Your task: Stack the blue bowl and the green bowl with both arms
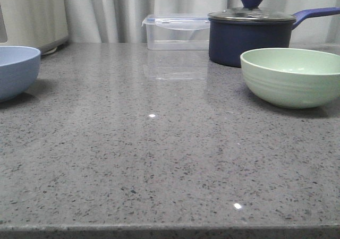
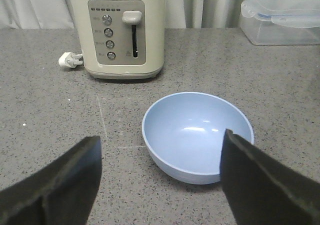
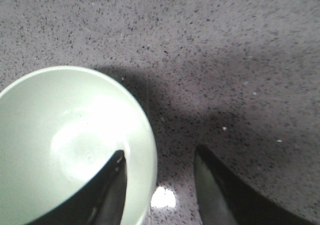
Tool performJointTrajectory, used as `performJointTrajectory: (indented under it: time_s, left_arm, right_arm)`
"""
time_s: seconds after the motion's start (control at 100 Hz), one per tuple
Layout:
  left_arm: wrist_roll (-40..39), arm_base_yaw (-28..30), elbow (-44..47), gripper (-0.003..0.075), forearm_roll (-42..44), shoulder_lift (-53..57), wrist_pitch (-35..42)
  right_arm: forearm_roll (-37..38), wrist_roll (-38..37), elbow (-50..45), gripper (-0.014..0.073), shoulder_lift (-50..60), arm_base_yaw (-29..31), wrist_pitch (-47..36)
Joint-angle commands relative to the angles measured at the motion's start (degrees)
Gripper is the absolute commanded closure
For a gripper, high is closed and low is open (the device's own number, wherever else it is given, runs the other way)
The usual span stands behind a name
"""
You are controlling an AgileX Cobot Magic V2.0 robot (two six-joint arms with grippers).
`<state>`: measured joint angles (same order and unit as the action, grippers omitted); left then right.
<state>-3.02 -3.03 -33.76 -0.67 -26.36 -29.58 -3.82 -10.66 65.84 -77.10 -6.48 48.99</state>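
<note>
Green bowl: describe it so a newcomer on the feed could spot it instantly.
Start at the dark navy saucepan at the back right of the grey speckled counter. Just in front of it, to its right, sits the green bowl. It is pale mint with faint ridges, unlike the smooth blue bowl far left.

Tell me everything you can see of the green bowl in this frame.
The green bowl is round, matte, pale mint, with faint horizontal ridges outside and a lighter rim. It sits upright and empty on the speckled grey countertop, at the right of the front view, in front of the navy saucepan. In the right wrist view, the right gripper is part open above its rim, one finger over the inside of the bowl, the other over the counter outside. They are not touching it.
</note>
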Motion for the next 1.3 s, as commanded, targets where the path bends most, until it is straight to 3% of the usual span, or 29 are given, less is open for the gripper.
performJointTrajectory:
  time_s: [0.0, 0.5, 0.67, 0.91, 1.29]
  left_arm:
    - [-0.15, 0.39, -1.99, 0.0227, -0.17, -0.74, 4.43]
    - [-0.15, 0.39, -1.99, 0.0227, -0.17, -0.74, 4.43]
    - [-0.15, 0.39, -1.99, 0.0227, -0.17, -0.74, 4.43]
    - [-0.15, 0.39, -1.99, 0.0227, -0.17, -0.74, 4.43]
    - [-0.15, 0.39, -1.99, 0.0227, -0.17, -0.74, 4.43]
  right_arm:
    - [-1.17, 0.70, 3.98, 0.0255, -1.77, 0.17, -0.46]
    - [-1.29, 0.70, 5.88, 0.0274, -10.06, 0.17, 1.72]
    - [-1.29, 0.70, 5.88, 0.0395, -10.31, 0.17, 1.84]
    - [-1.29, 0.70, 5.88, 0.0680, -10.31, 0.17, 1.84]
    - [-4.38, 4.21, 9.90, 0.0673, -10.24, -2.68, 3.20]
